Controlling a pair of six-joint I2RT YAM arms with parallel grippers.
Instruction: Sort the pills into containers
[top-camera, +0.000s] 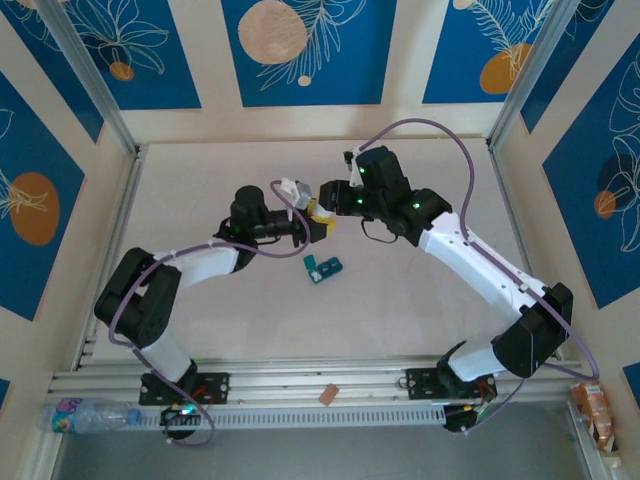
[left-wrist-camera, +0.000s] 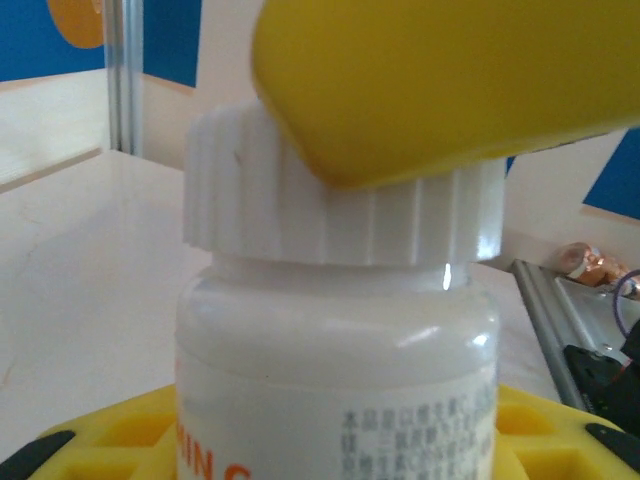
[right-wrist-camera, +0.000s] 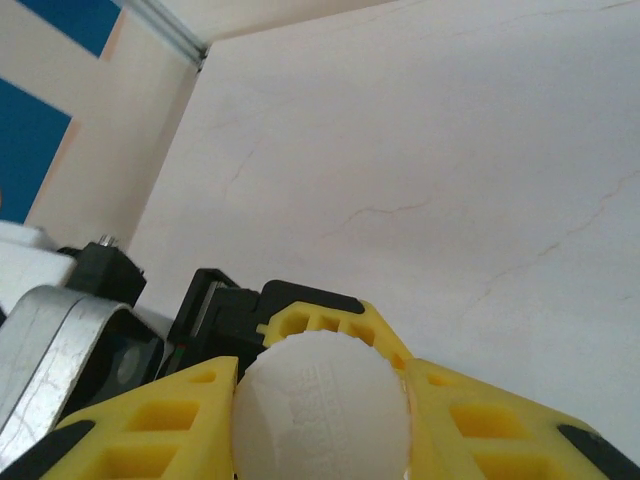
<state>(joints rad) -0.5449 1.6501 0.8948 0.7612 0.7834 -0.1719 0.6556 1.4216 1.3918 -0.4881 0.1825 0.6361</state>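
The organiser (top-camera: 323, 267), teal-green, lies on the table (top-camera: 200, 180) near the middle, on the near side of both grippers and apart from them, with nothing touching it. Above it the two arms meet tip to tip. The left gripper (top-camera: 318, 226) points right and pinches a white bottle (left-wrist-camera: 340, 370) by its body; in the left wrist view the bottle rises between the yellow fingers (left-wrist-camera: 90, 440) at the bottom edge, with orange letters and small print on its label. The bottle's ribbed white cap (left-wrist-camera: 300, 215) is on. The right gripper (top-camera: 326, 200) comes in from the right and is pressed together on that cap: the right wrist view shows the cap end-on, wedged between the two yellow fingers, and in the left wrist view one of those fingers lies across the cap's top. Behind the cap in the right wrist view sits the black body of the left gripper. At the near edge of the top view a water bottle (top-camera: 85, 413) lies at the left and a packet (top-camera: 595, 410) at the right, both well away from the organiser.
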